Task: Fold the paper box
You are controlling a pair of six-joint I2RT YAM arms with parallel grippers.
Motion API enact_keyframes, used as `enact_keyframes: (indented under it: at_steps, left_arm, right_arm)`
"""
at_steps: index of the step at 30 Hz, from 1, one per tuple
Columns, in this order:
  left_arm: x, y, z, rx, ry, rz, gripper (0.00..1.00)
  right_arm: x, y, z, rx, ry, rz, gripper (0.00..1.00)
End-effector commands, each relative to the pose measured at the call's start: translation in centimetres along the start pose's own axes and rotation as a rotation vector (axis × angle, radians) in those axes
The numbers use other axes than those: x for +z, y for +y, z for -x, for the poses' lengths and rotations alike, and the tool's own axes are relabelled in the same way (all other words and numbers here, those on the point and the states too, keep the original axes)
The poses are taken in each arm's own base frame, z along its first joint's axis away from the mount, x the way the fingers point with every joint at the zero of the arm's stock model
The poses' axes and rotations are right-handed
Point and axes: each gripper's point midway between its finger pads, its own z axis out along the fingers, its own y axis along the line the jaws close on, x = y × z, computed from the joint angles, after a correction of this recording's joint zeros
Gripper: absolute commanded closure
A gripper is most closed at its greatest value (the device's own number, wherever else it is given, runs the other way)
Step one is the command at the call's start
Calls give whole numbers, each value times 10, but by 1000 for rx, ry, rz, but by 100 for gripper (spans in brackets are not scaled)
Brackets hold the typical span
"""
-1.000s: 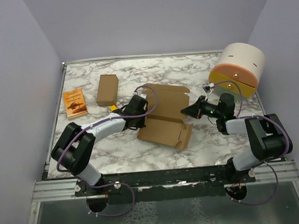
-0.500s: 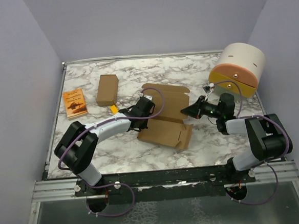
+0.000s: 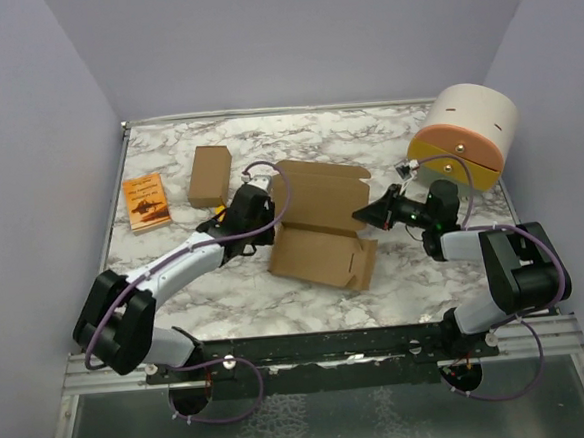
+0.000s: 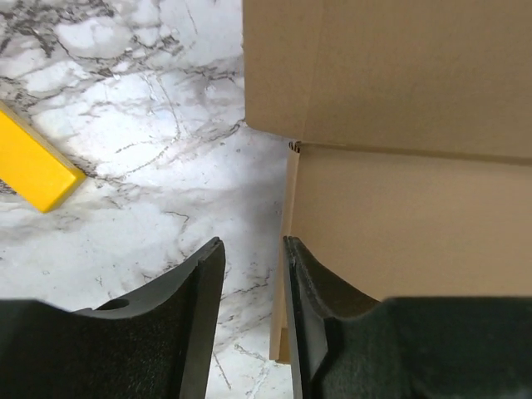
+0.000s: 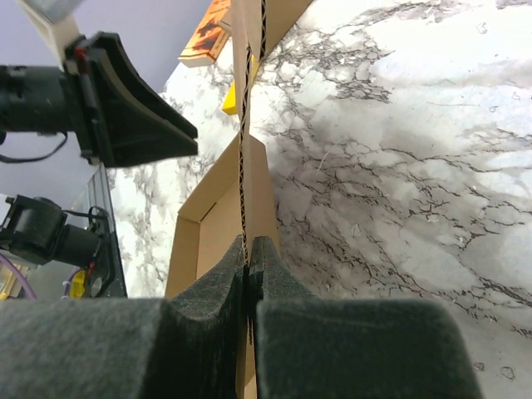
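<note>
The paper box (image 3: 318, 225) lies half-folded in the middle of the marble table, brown cardboard with its back panel raised. My left gripper (image 3: 268, 218) is at the box's left edge. In the left wrist view the left gripper (image 4: 252, 253) stands open, with mostly marble in the gap. The box's left wall edge (image 4: 290, 208) runs just inside the right finger (image 4: 306, 287), which clamps nothing. My right gripper (image 3: 366, 217) is shut on the right edge of the box's raised back panel. That panel (image 5: 246, 141) stands on edge between the closed pads.
A narrower brown cardboard box (image 3: 210, 175) and an orange booklet (image 3: 146, 201) lie at the back left. A yellow block (image 4: 33, 170) rests on the marble left of the left gripper. A cream and orange round container (image 3: 464, 135) stands at the back right.
The left gripper was shut against the box's left side. It has opened and drawn back a little to the left, and its arm has risen. The right arm has not moved.
</note>
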Motion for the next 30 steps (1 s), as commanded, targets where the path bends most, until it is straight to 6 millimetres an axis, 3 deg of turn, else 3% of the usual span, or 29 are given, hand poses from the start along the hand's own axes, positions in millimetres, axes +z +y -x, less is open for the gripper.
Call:
enact_keyframes:
  at_steps: [1,3,8,10,16,21,30]
  left_arm:
    - [-26,-16,39,-79,-182,-186,63]
    - [-40,-13,55,-92,-281,-245,60]
    - [-78,11,91,-128,-595,-323,22]
    - [-91,17,101,-118,-708,-341,12]
    - [-112,13,106,-67,-829,-490,11]
    - [-125,11,101,-57,-882,-611,12]
    - [-155,-16,97,104,-1015,-801,15]
  right_arm:
    - [3,9,12,-97,-5,65,99]
    - [3,14,15,-134,0,86,99]
    - [4,24,21,-221,49,162,99]
    - [4,32,24,-253,71,217,99]
    - [4,55,39,-346,125,383,99]
    - [9,59,64,-400,186,412,99]
    - [-5,92,74,-459,200,533,99]
